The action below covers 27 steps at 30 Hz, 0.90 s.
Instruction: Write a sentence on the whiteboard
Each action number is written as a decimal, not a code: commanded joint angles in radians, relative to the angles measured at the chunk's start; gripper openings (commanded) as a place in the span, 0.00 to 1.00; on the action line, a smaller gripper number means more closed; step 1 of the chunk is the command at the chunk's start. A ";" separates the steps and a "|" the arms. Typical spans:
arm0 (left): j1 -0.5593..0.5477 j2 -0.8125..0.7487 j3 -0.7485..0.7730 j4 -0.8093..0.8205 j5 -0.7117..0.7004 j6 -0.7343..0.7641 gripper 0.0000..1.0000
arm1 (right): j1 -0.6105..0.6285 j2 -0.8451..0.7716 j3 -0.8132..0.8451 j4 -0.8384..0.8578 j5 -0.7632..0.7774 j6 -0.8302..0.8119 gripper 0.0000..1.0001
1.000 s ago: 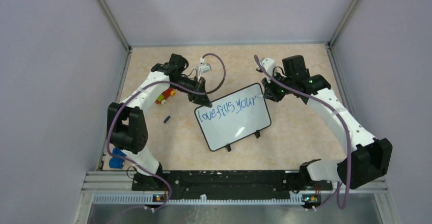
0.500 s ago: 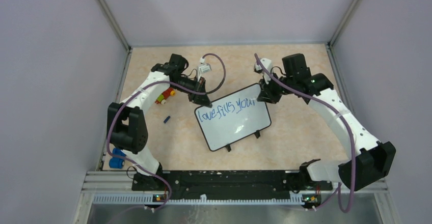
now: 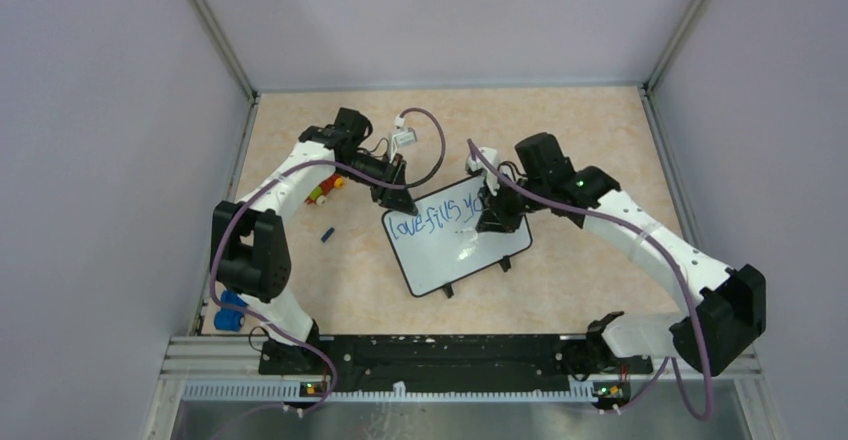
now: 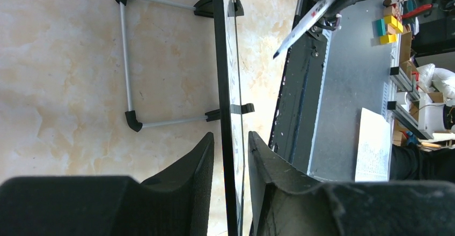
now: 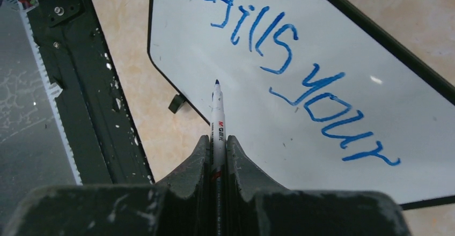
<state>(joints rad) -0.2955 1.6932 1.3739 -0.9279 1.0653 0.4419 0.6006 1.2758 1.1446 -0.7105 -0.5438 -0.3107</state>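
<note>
The whiteboard stands tilted on the table mid-view. The sentence is blue lettering in one slanted line; the right wrist view shows "fills your". My left gripper is opening at the board's far left corner; its fingers straddle the black frame. My right gripper hangs over the board's right part, hiding the end of "your". It is shut on a white marker with a blue tip, which points at the blank area below the lettering. I cannot tell if the tip touches.
A small blue cap lies left of the board. Coloured blocks sit under the left arm, and a blue object by the left base. A purple cable with a white plug loops behind the board. A black rail runs along the near edge.
My right arm has swung left and toward me, from the board's far right corner to over its right part, carrying the marker. The left arm and the board have not moved.
</note>
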 commanded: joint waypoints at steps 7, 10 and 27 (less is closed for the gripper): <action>0.007 -0.028 -0.008 0.004 0.024 0.015 0.35 | 0.168 -0.061 -0.107 0.262 0.107 0.075 0.00; 0.007 -0.028 -0.008 0.004 0.025 0.014 0.33 | 0.232 -0.061 -0.137 0.309 0.190 0.055 0.00; 0.007 -0.026 -0.009 0.004 0.027 0.013 0.13 | 0.315 -0.017 -0.200 0.433 0.306 0.017 0.00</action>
<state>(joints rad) -0.2932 1.6932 1.3666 -0.9283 1.0649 0.4435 0.8951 1.2522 0.9421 -0.3309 -0.2535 -0.2729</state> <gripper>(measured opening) 0.151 0.080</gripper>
